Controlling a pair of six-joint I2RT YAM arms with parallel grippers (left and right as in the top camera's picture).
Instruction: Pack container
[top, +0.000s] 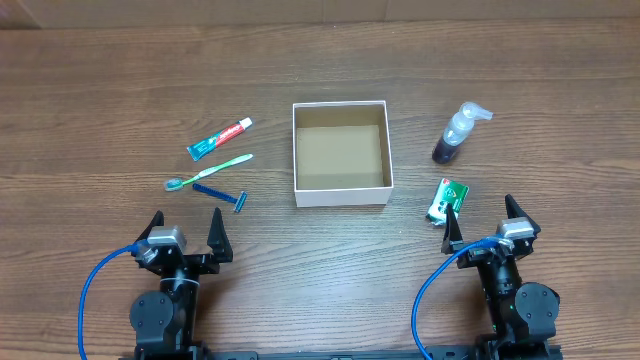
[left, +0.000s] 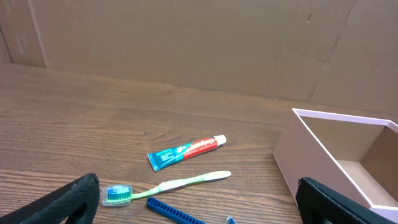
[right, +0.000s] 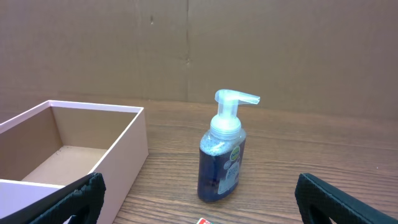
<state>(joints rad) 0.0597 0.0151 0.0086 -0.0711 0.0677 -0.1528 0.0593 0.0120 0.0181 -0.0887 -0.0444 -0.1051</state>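
The container (top: 299, 150), a square white box with a brown inside, stands empty at the table's middle; it also shows in the left wrist view (left: 292, 162) and the right wrist view (right: 134, 140). Left of it lie a toothpaste tube (top: 219, 139) (left: 185, 151), a green toothbrush (top: 209, 171) (left: 171, 185) and a blue razor (top: 220, 193) (left: 177, 213). Right of it stand a soap pump bottle (top: 457, 132) (right: 222, 152) and a green packet (top: 447, 200). My left gripper (top: 186, 232) (left: 199, 208) is open and empty near the front edge. My right gripper (top: 478, 224) (right: 199, 205) is open and empty just below the packet.
A brown cardboard wall (left: 186, 43) backs the wooden table. Blue cables (top: 95, 290) loop from both grippers at the front edge.
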